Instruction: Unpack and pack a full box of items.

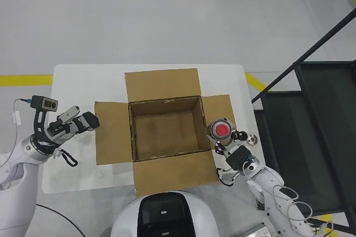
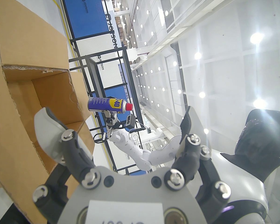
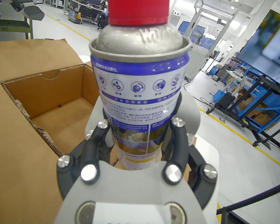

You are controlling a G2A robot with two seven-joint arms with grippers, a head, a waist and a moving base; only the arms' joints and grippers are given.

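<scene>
An open cardboard box [image 1: 166,157] stands in the middle of the white table [image 1: 77,172], its four flaps folded out and its inside bare. My right gripper [image 3: 142,120] is shut on a blue spray can with a red cap [image 3: 140,71], held upright above the box's right flap [image 1: 221,130]. The same can [image 2: 107,104] shows far off beyond the box [image 2: 37,94] in the left wrist view. My left gripper [image 2: 116,127] hangs open beside the box's left flap [image 1: 77,124], with nothing between its fingers.
A dark metal rack [image 1: 308,118] with steps stands close to the table's right edge. Bare table lies left of the box and along the far edge. A small round object [image 1: 251,140] lies by the table's right edge.
</scene>
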